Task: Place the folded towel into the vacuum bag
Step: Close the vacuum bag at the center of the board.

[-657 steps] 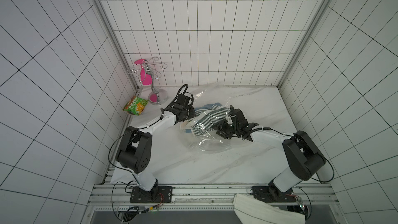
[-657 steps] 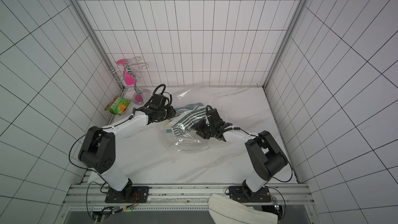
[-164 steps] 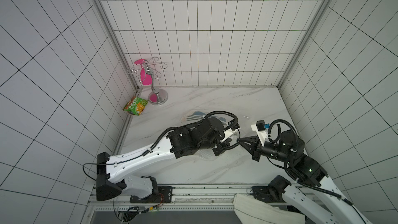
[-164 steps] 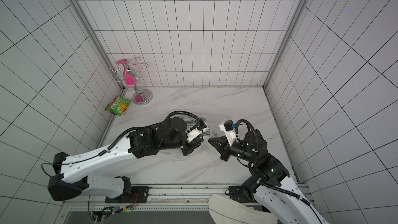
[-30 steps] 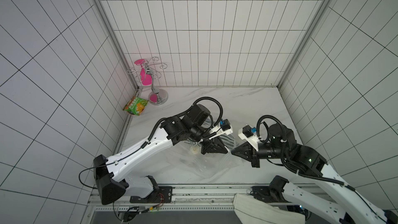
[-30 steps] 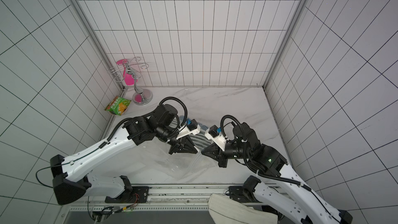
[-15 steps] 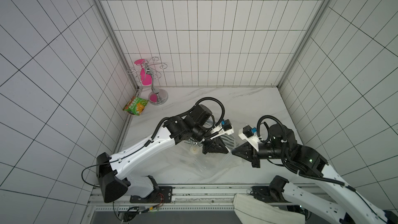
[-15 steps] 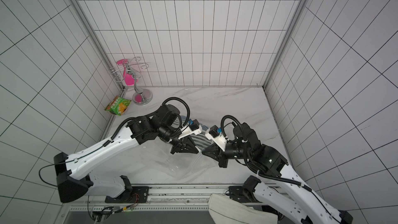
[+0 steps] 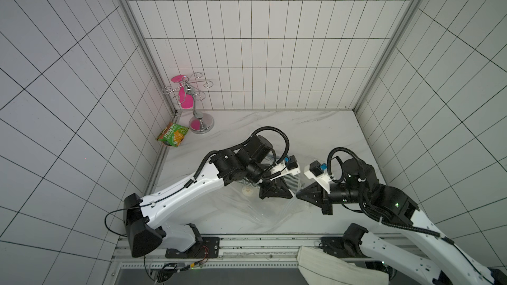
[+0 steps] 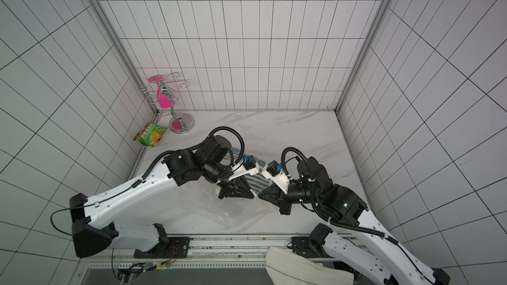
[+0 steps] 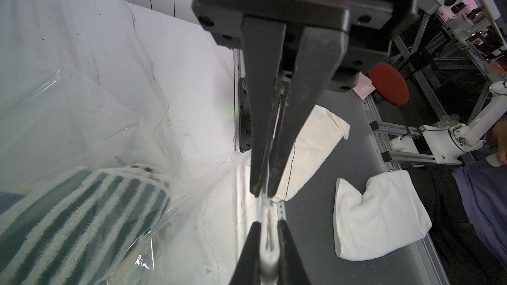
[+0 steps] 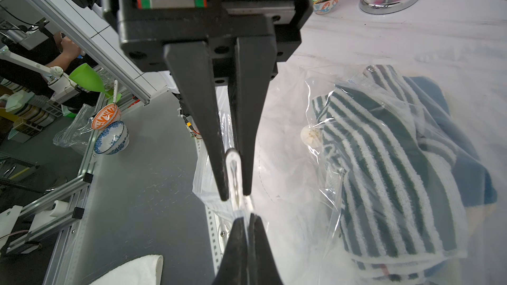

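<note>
Towel [image 12: 384, 176], green-and-white striped, lies inside the vacuum bag [image 9: 260, 215] on the desk [image 9: 315, 132], near the front edge. We note the bag's white valve [image 12: 310, 135] just beside it. Left hand [image 11: 263, 194] and right hand [image 12: 235, 196] meet tip to tip, each clenched on the bag's zip edge.

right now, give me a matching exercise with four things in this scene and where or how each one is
Things:
1 striped towel
2 snack packet
3 left gripper
4 pink glass

States:
A hanging on the chrome stand
B shut on the edge of the vacuum bag
C inside the vacuum bag
D lying in the back corner of the table

Pairs: 1-C, 2-D, 3-B, 4-A
</note>
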`<state>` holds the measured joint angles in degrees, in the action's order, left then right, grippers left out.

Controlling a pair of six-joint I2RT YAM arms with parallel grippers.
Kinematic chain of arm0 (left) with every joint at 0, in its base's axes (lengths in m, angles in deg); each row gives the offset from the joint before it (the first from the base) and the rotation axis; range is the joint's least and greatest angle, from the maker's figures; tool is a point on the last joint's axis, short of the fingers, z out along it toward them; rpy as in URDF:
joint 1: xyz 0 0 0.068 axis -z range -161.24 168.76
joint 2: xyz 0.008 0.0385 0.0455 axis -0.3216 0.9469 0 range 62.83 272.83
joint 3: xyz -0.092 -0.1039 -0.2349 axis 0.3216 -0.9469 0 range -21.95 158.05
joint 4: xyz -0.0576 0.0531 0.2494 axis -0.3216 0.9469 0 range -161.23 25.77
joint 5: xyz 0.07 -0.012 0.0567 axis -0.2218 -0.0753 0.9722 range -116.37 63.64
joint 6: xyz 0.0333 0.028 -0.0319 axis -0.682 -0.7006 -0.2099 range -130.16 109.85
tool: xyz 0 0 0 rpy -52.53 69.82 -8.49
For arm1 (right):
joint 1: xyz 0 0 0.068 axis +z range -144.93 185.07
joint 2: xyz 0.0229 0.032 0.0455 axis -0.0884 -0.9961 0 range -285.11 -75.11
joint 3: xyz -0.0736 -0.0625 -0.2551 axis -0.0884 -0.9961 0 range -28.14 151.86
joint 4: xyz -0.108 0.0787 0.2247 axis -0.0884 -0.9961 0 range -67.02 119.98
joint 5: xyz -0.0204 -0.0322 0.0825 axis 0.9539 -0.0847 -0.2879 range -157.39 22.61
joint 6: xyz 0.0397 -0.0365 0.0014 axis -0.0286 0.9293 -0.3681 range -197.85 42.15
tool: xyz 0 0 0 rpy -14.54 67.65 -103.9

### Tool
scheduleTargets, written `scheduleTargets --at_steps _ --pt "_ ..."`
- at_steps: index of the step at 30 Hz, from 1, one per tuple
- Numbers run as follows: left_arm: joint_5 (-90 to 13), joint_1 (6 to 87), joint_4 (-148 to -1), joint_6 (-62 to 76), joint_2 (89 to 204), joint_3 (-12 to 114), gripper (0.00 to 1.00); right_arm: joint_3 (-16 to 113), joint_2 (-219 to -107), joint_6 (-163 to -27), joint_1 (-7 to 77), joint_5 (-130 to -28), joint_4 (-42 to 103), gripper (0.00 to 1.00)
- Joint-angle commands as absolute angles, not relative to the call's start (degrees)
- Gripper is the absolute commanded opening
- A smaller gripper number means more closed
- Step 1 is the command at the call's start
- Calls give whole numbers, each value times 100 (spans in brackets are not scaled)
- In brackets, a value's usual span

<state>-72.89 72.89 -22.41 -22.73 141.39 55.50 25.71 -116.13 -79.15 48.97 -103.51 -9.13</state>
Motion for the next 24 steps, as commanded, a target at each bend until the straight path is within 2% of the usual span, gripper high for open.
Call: scheduleTargets --at_steps 1,13,24 --pt "-7483 7402 -2467 -2272 14247 5492 3 2986 -11634 -7932 4877 -10467 -464 0" --pt "-6687 7430 -2921 -1932 14332 5422 4 3097 -11605 -8178 4850 -10570 -331 0" --pt "-6803 7597 -3346 -1532 14023 4944 3 2962 -11343 -8612 4533 -10549 130 0"
